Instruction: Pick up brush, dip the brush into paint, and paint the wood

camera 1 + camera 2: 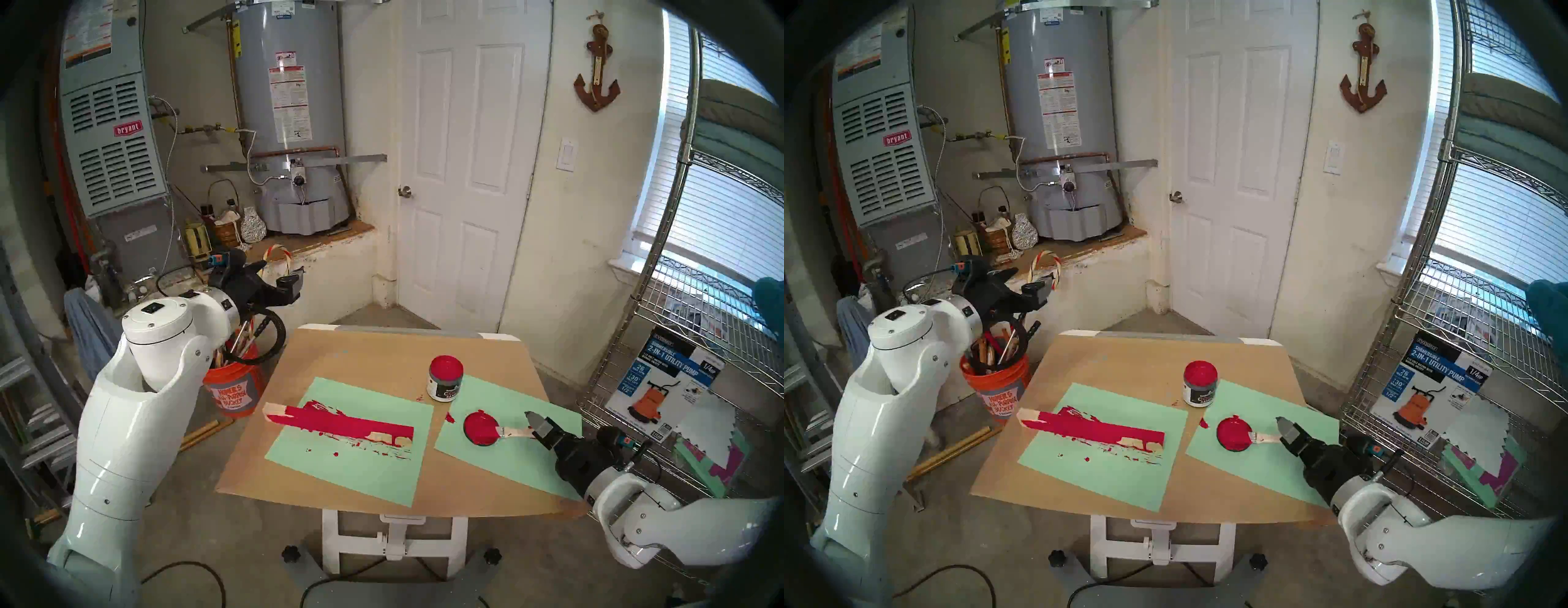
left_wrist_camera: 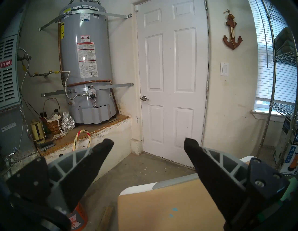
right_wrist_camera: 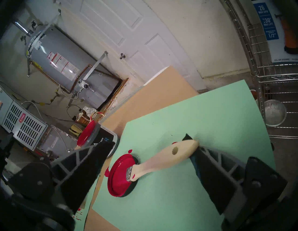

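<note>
The brush lies with its bristles on the red lid. The right gripper stands spread around its handle; the left gripper is spread, empty.

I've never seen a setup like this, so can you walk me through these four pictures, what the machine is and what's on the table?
It is a two-armed robot. Two pictures come from cameras on its head, looking down at a table; the other two from cameras on its wrists. On green paper lie a wood bar partly painted crimson, a paint jar's lid, and a brush with its bristles on the lid; the jar stands beside the paper. The right pincer is open around the brush handle, holding nothing. The left pincer is open, up off the table's left side.
</note>
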You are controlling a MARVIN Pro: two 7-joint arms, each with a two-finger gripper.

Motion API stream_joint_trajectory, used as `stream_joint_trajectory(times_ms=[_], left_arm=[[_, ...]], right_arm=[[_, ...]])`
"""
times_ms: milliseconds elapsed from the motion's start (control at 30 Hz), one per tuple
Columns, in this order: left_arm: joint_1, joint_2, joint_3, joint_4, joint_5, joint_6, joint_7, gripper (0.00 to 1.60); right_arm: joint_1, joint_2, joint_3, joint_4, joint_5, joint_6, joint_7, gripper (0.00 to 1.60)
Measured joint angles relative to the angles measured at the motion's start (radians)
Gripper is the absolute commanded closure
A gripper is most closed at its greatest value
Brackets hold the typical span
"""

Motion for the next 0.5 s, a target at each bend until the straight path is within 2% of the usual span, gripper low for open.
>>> stream_joint_trajectory(times_ms=[500], left_arm=[[0.0, 0.002, 0.001, 0.0, -0.002, 0.0, 0.001, 0.0]], right_arm=[[-0.031, 0.038, 0.008, 0.015, -0.011, -0.044, -0.022, 0.0]])
